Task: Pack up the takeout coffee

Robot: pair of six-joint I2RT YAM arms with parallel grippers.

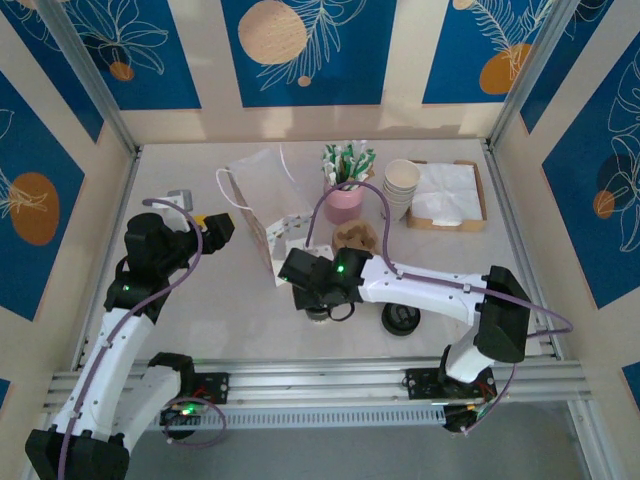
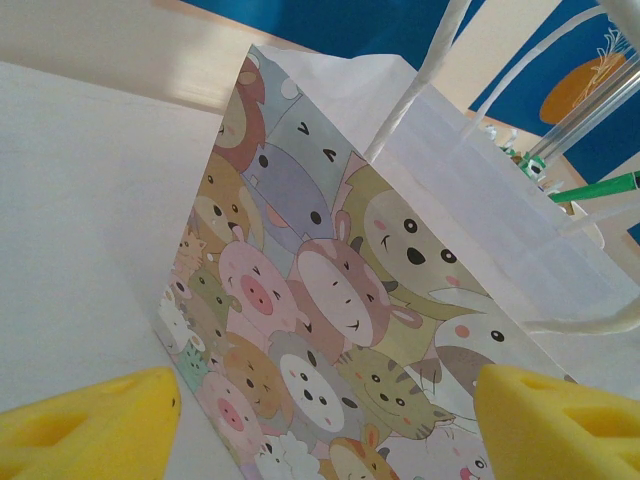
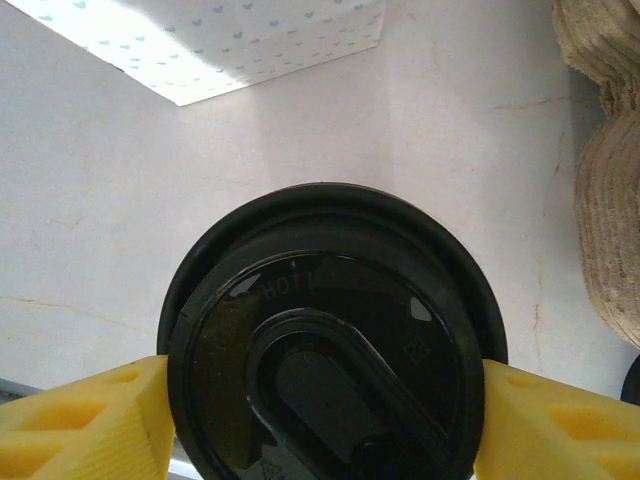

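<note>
Pads [image 3: 90,420] of the right tool [image 3: 325,405] press both sides of the takeout coffee [image 3: 330,320], gripping its black lid as it stands on the tabletop [image 3: 100,220]. Best lifted straight and level: the pulp carrier [image 3: 610,200] is near. The left tool [image 2: 325,410] gapes empty before the cartoon paper bag [image 2: 330,300]. A lid stack [image 1: 400,320] sits nearby.

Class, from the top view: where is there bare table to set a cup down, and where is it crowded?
Bare: between the left arm and the takeout coffee; in front of the napkin tray; the far-left corner behind the paper bag. Crowded: around the pink cup, cup stack and carrier.
</note>
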